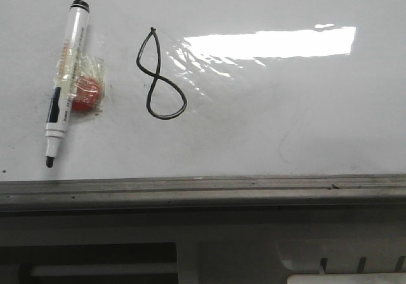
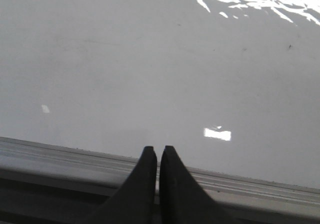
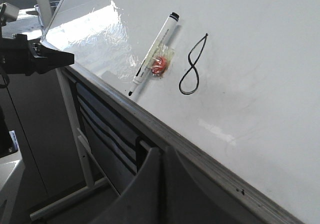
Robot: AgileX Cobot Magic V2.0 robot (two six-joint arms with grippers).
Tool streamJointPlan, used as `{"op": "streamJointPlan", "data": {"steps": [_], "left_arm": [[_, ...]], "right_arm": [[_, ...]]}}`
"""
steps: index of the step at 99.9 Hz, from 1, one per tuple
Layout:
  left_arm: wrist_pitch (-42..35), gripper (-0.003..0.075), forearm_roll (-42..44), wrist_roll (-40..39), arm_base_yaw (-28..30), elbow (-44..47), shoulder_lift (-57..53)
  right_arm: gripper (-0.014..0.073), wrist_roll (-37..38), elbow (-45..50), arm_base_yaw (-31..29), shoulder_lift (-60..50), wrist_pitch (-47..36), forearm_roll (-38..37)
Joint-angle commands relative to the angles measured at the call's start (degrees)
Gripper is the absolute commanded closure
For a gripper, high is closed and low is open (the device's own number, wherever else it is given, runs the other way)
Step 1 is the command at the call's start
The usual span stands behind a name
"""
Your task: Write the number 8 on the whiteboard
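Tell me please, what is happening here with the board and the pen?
Nothing is being handled at this moment. A black number 8 is already drawn on the whiteboard. The marker lies on the board to the left of it, uncapped, with a red ball taped against its barrel. The left gripper and the right gripper are both shut and empty, near the board's grey edge rail.

The whiteboard (image 1: pixel 285 125) is glossy and smooth, throwing back a bright glare patch, with faint grey smudges dulling parts of it. Its edge rail (image 1: pixel 203 189) looks like brushed grey metal, lightly scuffed. The marker (image 1: pixel 63 84) has a shiny white plastic barrel, wrapped in crinkled clear tape (image 1: pixel 85 75). Both hands' fingers (image 2: pixel 172 184) look like matt black plastic.
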Motion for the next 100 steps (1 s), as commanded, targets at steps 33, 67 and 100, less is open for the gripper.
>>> {"op": "streamJointPlan", "data": {"steps": [33,67,100], "left_arm": [[-2.2,0.0741,0.5,-0.7,0.0,1.8,-1.8],[-2.2,0.0741,0.5,-0.7,0.0,1.8,-1.8],[-2.2,0.0741,0.5,-0.7,0.0,1.8,-1.8]], "right_arm": [[0.0657,-0.5,-1.5,-0.1,0.5,-4.5,-0.5],[0.0657,-0.5,-1.4,-0.1,0.5,-4.5,-0.5],[0.0657,-0.5,2.0,-4.1,0.5,-11.6,-0.5]]}}
